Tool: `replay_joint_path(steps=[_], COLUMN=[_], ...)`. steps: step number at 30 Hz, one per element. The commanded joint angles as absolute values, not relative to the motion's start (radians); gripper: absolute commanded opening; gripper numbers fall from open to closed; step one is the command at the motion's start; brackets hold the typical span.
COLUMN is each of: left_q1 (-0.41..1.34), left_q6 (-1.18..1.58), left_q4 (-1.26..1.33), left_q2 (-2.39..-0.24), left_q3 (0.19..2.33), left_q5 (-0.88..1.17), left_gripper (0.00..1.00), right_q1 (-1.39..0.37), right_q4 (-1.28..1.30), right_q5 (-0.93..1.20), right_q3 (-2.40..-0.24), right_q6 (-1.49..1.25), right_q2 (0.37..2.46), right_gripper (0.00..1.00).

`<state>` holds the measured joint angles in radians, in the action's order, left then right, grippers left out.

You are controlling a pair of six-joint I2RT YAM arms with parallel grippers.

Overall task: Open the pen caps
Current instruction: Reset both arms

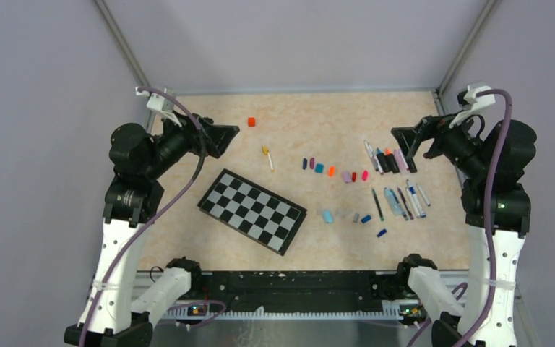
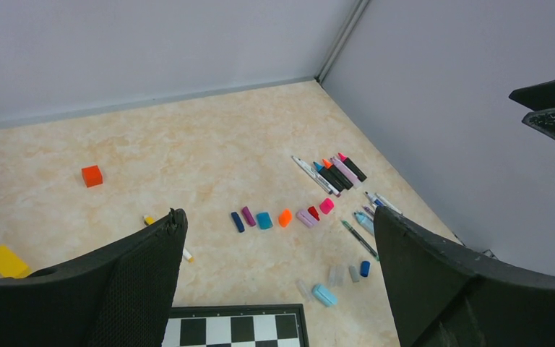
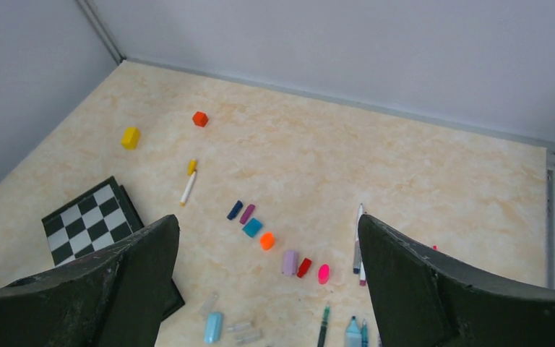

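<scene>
A row of loose pen caps (image 1: 332,171) lies mid-table: dark blue, purple, teal (image 2: 264,220), orange (image 3: 267,241), lilac, red and pink (image 3: 323,273). A second row nearer me has a light blue cap (image 1: 327,215), clear ones, a grey one and blue ones (image 1: 366,218). Uncapped pens and markers (image 1: 390,160) lie in two groups at the right. A white pen with a yellow cap (image 1: 267,157) lies left of the caps. My left gripper (image 1: 224,137) (image 2: 278,215) and right gripper (image 1: 407,148) (image 3: 267,218) hover high above the table, both open and empty.
A black-and-white chessboard (image 1: 251,210) lies left of centre. A small orange-red cube (image 1: 251,121) sits near the back. A yellow block (image 2: 5,261) lies at the far left under my left arm. Grey walls close in the table's sides and back.
</scene>
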<state>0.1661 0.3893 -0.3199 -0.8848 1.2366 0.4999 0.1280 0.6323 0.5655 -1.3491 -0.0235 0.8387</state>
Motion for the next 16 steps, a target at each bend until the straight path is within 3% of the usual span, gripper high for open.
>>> replay_joint_path(steps=[1,16], left_q1=[0.163,0.163], left_q6=[0.371,0.377], left_q4=[-0.348,-0.33], left_q2=[-0.871,-0.837], left_q3=[1.253,1.19], left_q5=[0.484,0.479], left_gripper=[0.99,0.99], right_q1=[0.147,0.186], right_q4=[0.596,0.607], right_q5=[0.55,0.627], right_q3=[-1.363,-1.371], right_q6=[-0.117,-0.07], right_q2=[0.818,0.816], right_gripper=[0.9,0.91])
